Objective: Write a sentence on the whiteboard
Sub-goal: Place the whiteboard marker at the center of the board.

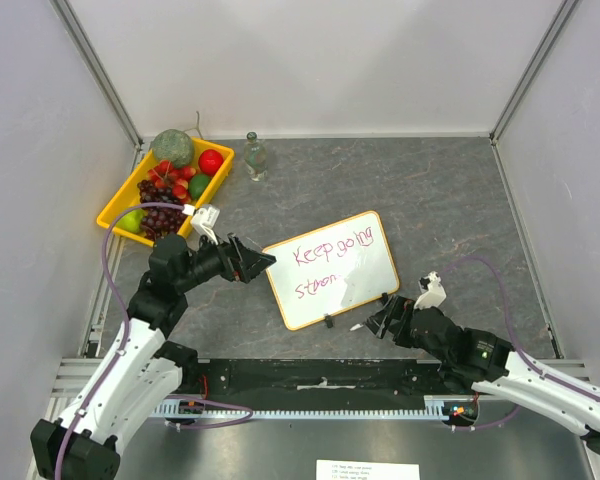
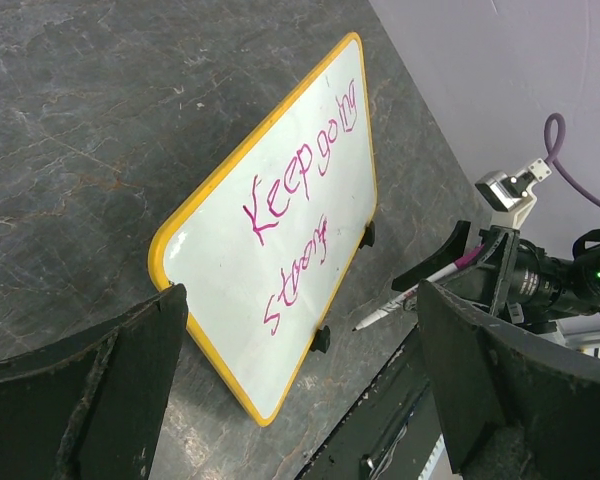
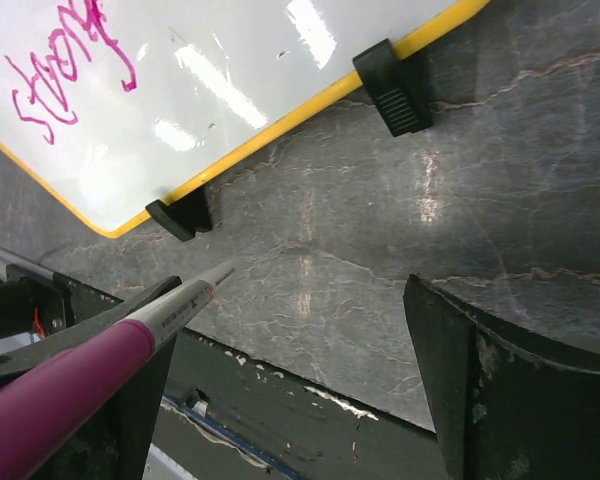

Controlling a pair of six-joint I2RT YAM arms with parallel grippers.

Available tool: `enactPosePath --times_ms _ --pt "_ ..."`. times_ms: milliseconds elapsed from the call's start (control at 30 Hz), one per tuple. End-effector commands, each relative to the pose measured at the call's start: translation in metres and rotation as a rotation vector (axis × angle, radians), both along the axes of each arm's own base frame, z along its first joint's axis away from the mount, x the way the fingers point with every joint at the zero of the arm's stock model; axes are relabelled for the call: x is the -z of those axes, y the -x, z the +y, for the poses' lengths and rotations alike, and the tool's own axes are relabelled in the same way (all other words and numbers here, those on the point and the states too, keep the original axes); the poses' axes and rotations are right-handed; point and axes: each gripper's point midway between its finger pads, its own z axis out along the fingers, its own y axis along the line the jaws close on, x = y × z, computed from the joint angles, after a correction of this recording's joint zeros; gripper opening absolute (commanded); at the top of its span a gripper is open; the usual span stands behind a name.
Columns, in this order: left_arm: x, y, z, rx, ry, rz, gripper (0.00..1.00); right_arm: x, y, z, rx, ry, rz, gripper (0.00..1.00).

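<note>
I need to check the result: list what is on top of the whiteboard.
Pink handwriting on the whiteboard reads "Keep going", with "strong" beneath. Two black clip feet sit on its near edge. Whatever lies under the board is covered.

whiteboard [image 1: 332, 268] is sitting mid-frame on the table [image 1: 460, 200], tray [image 1: 106, 213] is lying upper left, bottle [image 1: 255, 157] is standing just right of it
</note>
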Motion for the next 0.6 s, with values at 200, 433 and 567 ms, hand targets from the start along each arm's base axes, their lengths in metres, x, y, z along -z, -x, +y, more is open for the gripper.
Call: enactPosePath --times_ms 200,433,567 --pt "-0.016 -0.002 -0.002 0.025 -0.01 -0.052 1.0 -0.021 -0.011 0.013 -0.069 0.04 -0.103 0.98" --pt "-0.01 0.003 -0.012 0.1 0.0 -0.027 0.99 -0.048 -0.018 0.04 -0.325 0.234 -0.223 0.98" --pt "-0.007 0.005 -0.018 0.14 -0.002 -0.001 0.98 -0.073 -0.024 0.047 -0.321 0.198 -0.282 0.98"
